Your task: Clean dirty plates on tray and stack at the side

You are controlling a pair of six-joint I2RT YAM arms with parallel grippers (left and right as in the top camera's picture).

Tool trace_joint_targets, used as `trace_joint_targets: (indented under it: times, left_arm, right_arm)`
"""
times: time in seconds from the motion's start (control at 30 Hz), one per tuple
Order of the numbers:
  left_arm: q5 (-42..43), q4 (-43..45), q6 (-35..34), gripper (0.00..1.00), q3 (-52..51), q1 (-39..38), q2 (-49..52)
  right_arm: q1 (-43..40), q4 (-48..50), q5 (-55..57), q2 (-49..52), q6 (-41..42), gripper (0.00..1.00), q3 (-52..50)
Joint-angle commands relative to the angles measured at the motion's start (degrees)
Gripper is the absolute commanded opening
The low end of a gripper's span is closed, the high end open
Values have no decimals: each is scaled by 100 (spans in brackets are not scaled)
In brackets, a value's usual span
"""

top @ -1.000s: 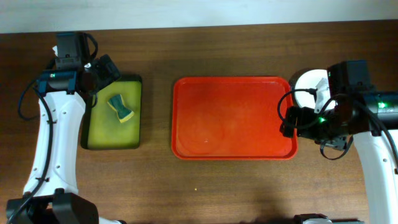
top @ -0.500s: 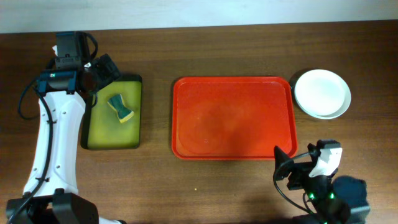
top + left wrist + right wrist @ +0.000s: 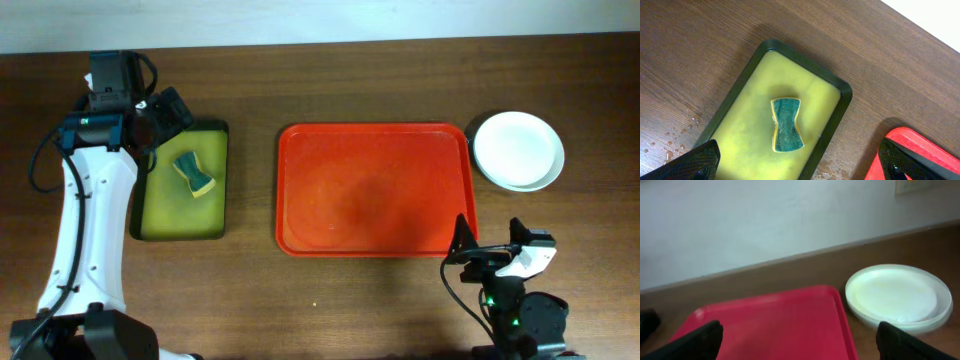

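Resting stacked on the counter [image 3: 330,80], the plates [image 3: 518,150] sit just beside the far right corner of the red tray [image 3: 375,190], with a white one on top. Off the tray's near right corner, the right claw [image 3: 490,240] hangs with its fingers spread wide. The left claw [image 3: 165,118], also spread wide, hovers over the far left corner of a black-rimmed yellowish tray [image 3: 226,180], where a green and yellow sponge [image 3: 194,173] lies.

No readable text, label or number anywhere (small yellowish sign [image 3: 912,185] on wall [image 3: 765,220] too blurred).
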Motion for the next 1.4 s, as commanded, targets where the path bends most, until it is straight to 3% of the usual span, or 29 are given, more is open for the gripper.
trace_joint_targets:
  times: [0.0,0.1,0.2,0.3,0.4,1.0,1.07,1.17,1.3,1.37]
  left_arm:
    - [-2,9,9,99,42,24,-55]
    - [-2,9,9,99,42,24,-55]
    - [-2,9,9,99,42,24,-55]
    - [-2,9,9,99,42,24,-55]
    - [-2,9,9,99,42,24,-55]
    - [-50,-81,11,100,35,24,-90]
    - [-374,-356,546,99,-63,7,-341]
    - [-343,-50,1596,99,-1093,7,-1440]
    - [-240,1624,1650,99,-4026,7,-4586]
    - [-168,1727,1648,99,-4933,7,-5936]
  right_arm:
    - [-44,575,92,-50,-26,99,-380]
    - [-44,1357,72,-50,-7,99,-826]
    - [-44,1523,144,-50,-28,99,-883]
    - [-44,833,181,-50,-31,99,-883]
    - [-44,844,114,-50,-442,99,-883]
    - [-42,848,114,-48,-442,99,-883]
    - [-42,848,114,-48,-442,99,-883]
    - [-42,848,114,-48,-442,99,-883]
    - [-42,848,114,-48,-442,99,-883]
    - [-42,848,114,-48,-442,99,-883]
